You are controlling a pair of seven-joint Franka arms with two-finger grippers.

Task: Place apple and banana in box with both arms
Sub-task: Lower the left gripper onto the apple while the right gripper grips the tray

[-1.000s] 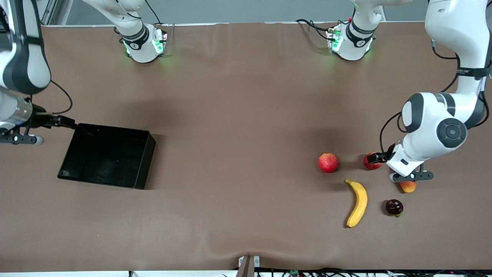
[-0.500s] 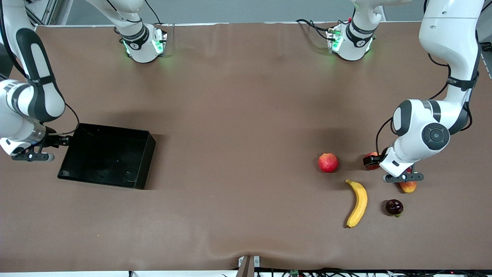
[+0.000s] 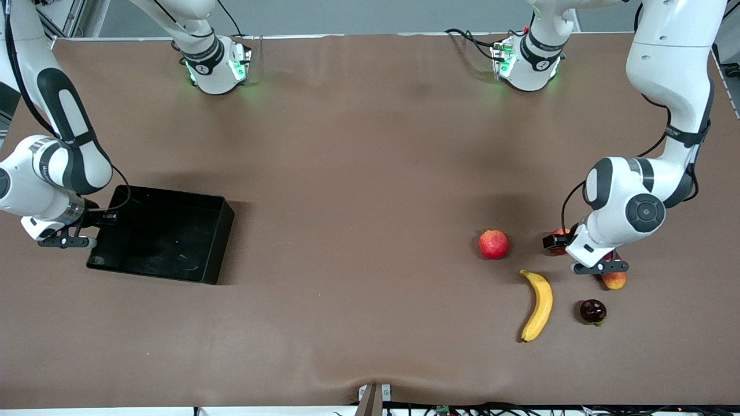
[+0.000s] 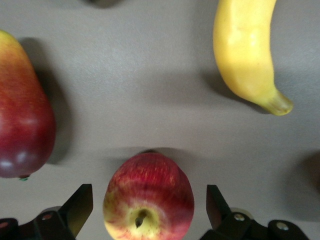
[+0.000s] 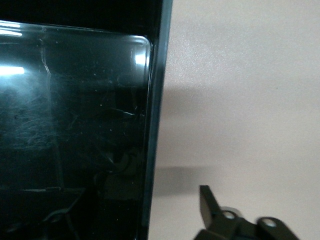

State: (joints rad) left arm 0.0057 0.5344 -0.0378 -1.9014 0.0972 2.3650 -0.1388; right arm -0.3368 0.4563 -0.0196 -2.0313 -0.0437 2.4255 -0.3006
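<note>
1. Left gripper (image 4: 148,193) is down at the left arm's end of the desk, jaws wide open on either side of the apple (image 4: 148,197), with gaps showing on both sides.
2. The apple sits on the desk, stem dimple up.
3. The banana (image 3: 537,305) lies near the apple, nearer to the front camera.
4. Also close by are a mango (image 3: 614,281), a pink-red round fruit (image 3: 493,244) and a dark fruit (image 3: 592,311).
5. The box (image 3: 224,231) is at the right arm's end of the desk.
6. Right gripper (image 5: 137,205) is at the box's end wall, fingers apart and astride it, holding nothing.
</note>
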